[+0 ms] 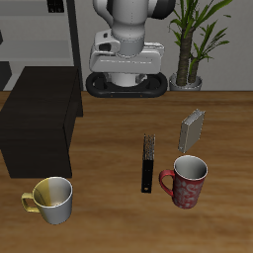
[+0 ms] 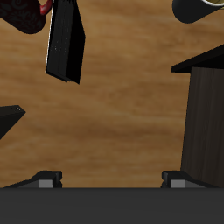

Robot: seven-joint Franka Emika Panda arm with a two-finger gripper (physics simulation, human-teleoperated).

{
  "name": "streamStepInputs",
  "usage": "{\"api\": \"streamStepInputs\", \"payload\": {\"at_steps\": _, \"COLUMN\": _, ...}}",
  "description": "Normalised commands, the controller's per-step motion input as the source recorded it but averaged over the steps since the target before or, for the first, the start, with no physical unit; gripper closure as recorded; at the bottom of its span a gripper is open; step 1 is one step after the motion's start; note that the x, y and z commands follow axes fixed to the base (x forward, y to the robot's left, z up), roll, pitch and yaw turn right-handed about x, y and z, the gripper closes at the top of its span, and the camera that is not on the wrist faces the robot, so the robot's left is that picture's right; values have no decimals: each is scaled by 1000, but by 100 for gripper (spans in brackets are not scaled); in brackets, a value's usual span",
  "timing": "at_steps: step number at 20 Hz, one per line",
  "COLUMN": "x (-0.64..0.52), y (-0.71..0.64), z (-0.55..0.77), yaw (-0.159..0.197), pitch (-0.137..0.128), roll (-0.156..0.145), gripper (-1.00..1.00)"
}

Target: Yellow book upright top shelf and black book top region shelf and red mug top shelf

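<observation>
The shelf (image 1: 40, 124) is a low black cabinet with a bare flat top; it also shows in the wrist view (image 2: 206, 122). The black book (image 1: 148, 163) stands upright on the table; it shows in the wrist view too (image 2: 66, 44). The yellow book (image 1: 192, 128) stands farther back, at the right of the table. The red mug (image 1: 186, 183) stands upright near the front edge, close to the black book; the wrist view catches its edge (image 2: 31, 13). My gripper (image 1: 124, 84) hangs high at the back of the table, open and empty (image 2: 112, 179), above none of these things.
A white-and-yellow mug (image 1: 51, 198) stands near the table's front edge, in front of the shelf. A potted plant (image 1: 188, 44) stands at the back by the robot's base. Bare wood (image 1: 109, 138) lies between the shelf and the black book.
</observation>
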Motion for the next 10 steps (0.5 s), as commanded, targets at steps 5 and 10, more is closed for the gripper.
{"api": "streamStepInputs", "payload": {"at_steps": 5, "x": -1, "y": -117, "z": 93, "yaw": -39, "pitch": -27, "roll": -49, "gripper": -100}}
{"api": "streamStepInputs", "payload": {"at_steps": 10, "x": -29, "y": 51, "z": 27, "yaw": -19, "pitch": -17, "roll": -13, "gripper": -100}}
